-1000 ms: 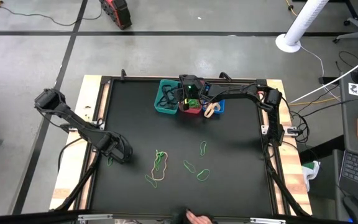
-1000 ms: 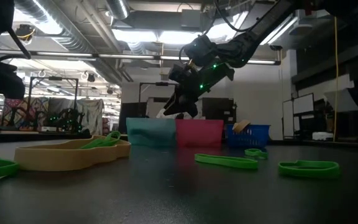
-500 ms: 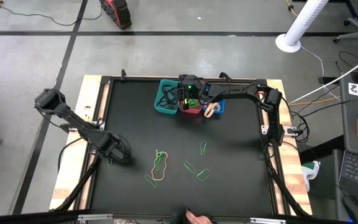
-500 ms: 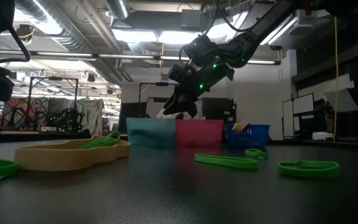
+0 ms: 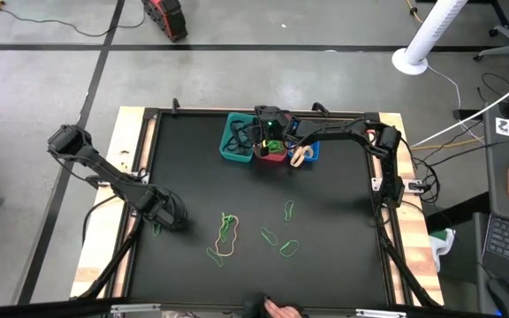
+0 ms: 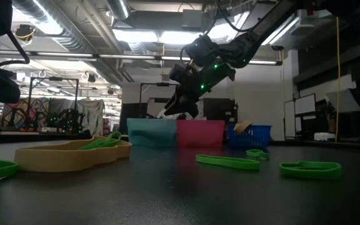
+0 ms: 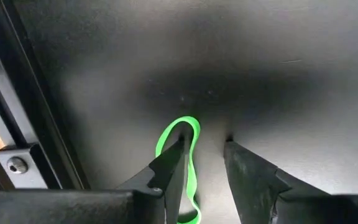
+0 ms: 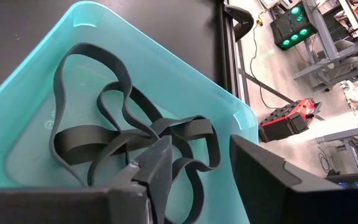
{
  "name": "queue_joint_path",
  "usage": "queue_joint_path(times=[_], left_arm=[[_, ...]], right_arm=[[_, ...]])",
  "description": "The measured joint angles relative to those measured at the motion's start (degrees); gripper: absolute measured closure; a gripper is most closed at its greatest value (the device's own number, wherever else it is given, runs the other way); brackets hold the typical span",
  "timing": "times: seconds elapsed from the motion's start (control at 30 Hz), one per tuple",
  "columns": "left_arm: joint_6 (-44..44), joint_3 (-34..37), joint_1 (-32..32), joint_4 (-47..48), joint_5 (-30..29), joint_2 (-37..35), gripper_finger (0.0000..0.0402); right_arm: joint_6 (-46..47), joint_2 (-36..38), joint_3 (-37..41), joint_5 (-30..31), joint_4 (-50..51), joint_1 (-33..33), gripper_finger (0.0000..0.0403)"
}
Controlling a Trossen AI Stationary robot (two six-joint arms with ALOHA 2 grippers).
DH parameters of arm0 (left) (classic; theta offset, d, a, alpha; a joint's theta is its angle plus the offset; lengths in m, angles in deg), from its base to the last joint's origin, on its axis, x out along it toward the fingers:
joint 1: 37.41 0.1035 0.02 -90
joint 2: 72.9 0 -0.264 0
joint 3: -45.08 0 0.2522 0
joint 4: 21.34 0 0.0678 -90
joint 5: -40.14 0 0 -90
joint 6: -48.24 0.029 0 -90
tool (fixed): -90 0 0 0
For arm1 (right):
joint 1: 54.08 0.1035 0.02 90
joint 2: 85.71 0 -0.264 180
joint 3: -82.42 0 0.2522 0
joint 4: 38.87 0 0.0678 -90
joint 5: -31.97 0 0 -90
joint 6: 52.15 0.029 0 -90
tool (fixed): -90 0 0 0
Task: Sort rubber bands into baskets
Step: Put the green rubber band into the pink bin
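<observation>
Only the left arm has moved slightly; left tool [image 7: 204, 155], narrowly parted, seemingly straddles a green band [image 7: 180, 149]; right tool [image 8: 201, 155] parted above teal basket [image 8: 225, 99].

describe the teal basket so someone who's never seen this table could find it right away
Look at the far edge of the black table, where three small tubs stand in a row. The teal basket is the end one on the left arm's side, beside the red basket. It alone holds black rubber bands.

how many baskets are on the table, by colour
teal basket: 1
red basket: 1
blue basket: 1
total: 3
</observation>
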Motion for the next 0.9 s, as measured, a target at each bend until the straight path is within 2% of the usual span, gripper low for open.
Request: queue_joint_path(times=[0.17, 0.43, 0.63, 0.77, 0.9], left_arm=[[0.3, -0.4, 0.0, 0.0, -0.2, -0.7, 0.0299], [0.4, -1.0, 0.0, -1.7, -0.4, -2.3, 0.0394], [1.7, -1.1, 0.0, -7.8, -0.8, -2.5, 0.0398], [2.9, -1.1, 0.1, -14.7, -5.9, -2.5, 0.0399], [5.1, -1.2, 0.2, -22.7, -15.3, -2.5, 0.0400]], right_arm=[[0.0, 0.0, 0.0, 0.0, -0.1, 0.0, 0.0243], [0.0, 0.0, -5.2, 1.6, 4.0, 0.4, 0.0243], [0.0, 0.0, -12.7, 5.2, 14.0, 1.4, 0.0243], [0.0, 0.1, -19.3, 5.4, 25.0, 2.4, 0.0243], [0.0, 2.0, -24.5, 4.6, 35.7, 2.8, 0.0243]])
